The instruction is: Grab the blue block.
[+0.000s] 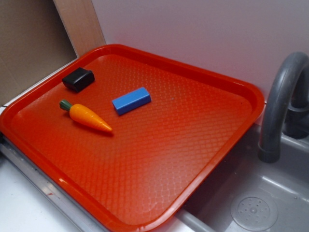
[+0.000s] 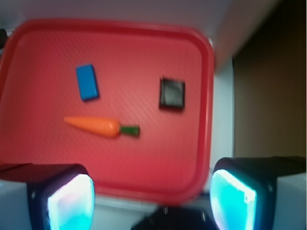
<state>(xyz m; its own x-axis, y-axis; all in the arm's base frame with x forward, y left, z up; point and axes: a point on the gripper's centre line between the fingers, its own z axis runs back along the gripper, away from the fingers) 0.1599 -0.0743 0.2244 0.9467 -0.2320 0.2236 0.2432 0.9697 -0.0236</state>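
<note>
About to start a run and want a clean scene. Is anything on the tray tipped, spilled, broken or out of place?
Nothing stands out. The blue block, the toy carrot and the black block all lie flat and apart on the red tray. No spills or damage show. The gripper is open, well above them.

The tray point(image 1: 203, 159) is bright red with an embossed diamond texture. The blue block point(image 1: 131, 100) is plain bright blue. The toy carrot point(image 1: 89, 118) is orange with a green stem. The rounded block point(image 1: 78, 79) is black, the faucet point(image 1: 280, 101) grey. The wrist view's blurred fingertips point(image 2: 72, 201) look cyan.
</note>
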